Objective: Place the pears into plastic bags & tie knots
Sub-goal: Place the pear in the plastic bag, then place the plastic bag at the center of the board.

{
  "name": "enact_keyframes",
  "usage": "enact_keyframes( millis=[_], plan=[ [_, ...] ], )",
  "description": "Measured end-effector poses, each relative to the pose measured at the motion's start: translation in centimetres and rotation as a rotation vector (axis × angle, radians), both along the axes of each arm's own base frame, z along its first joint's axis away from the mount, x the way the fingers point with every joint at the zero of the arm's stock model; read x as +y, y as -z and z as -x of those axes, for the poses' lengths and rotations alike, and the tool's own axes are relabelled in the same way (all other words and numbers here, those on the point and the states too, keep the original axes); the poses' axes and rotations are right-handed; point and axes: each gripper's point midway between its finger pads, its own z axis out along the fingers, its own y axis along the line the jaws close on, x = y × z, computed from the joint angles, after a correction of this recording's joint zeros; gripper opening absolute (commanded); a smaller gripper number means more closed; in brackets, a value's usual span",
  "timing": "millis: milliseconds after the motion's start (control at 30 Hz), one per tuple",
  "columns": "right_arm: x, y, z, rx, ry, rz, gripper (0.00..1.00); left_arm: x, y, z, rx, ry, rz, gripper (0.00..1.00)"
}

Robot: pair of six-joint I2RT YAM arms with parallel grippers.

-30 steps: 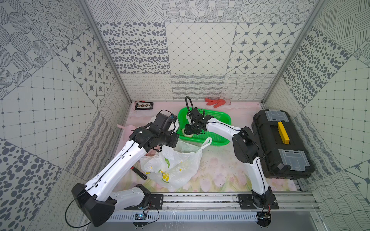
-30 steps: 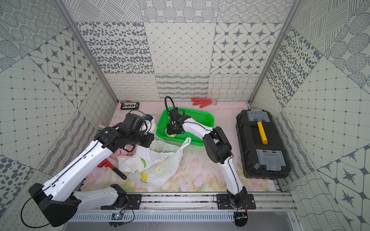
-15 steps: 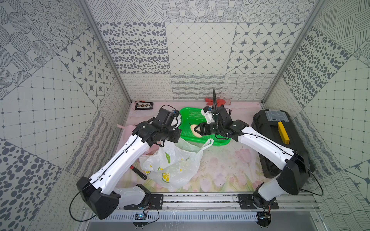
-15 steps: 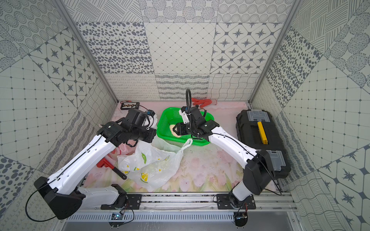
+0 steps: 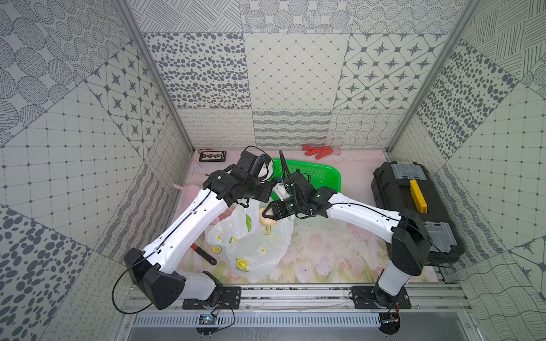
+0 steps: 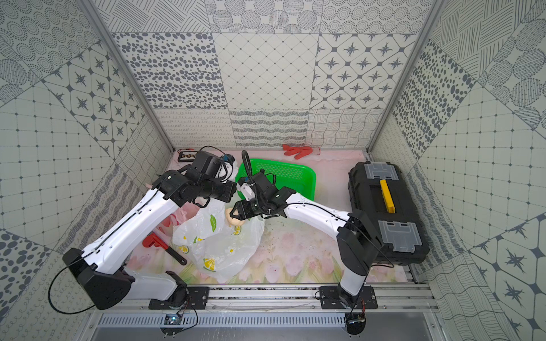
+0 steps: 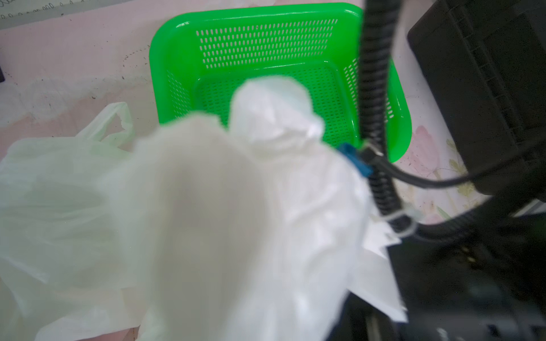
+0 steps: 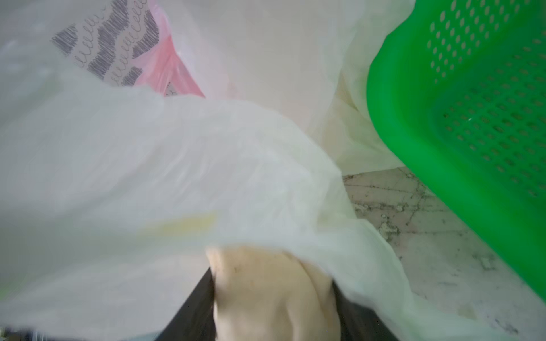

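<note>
Note that the right gripper (image 5: 266, 216) has travelled from the green perforated plastic basket (image 5: 326, 172), where it stood a second ago, to the mouth of the thin white plastic bag with lemon-and-leaf prints (image 5: 251, 251). Its elbow has swung out toward the right edge of the worktop (image 5: 325, 254). Its jaws stand partly spread and are clamped on a pale cream, bumpy pear (image 6: 232, 221). In the right wrist view that pear (image 8: 271, 292) sits between the dark fingers (image 8: 193, 307) with the bag's rim draped just over it. Judge it as at the opening and not yet released inside. The left gripper (image 5: 243, 200) is fully closed on a bunch of the bag's film (image 7: 274, 118), which it holds lifted off the worktop. This grip keeps the mouth raised and turned toward the basket, so the fruit can enter from the side without the film collapsing over it. The bag's body rests toward the front-left of the worktop. The basket stands at the middle of the back edge, and no pear shows in the part of its floor (image 7: 266, 38) that the film leaves uncovered. Against the earlier frame, the left arm has shifted only slightly and the bag's body lies where it did. The translucent pink plastic bag (image 6: 180, 218) remains by the left edge, partly under the left arm.
</note>
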Motion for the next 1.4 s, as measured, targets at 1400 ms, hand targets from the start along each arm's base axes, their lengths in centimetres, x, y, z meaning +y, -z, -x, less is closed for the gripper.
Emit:
enact_keyframes(
  millis=[1400],
  plan=[
    [-20.5, -4.9, -2.2, -0.075, 0.785, 0.104, 0.61, 0.8, 1.1, -0.3, -0.006, -0.059, 0.046, 0.00]
  ],
)
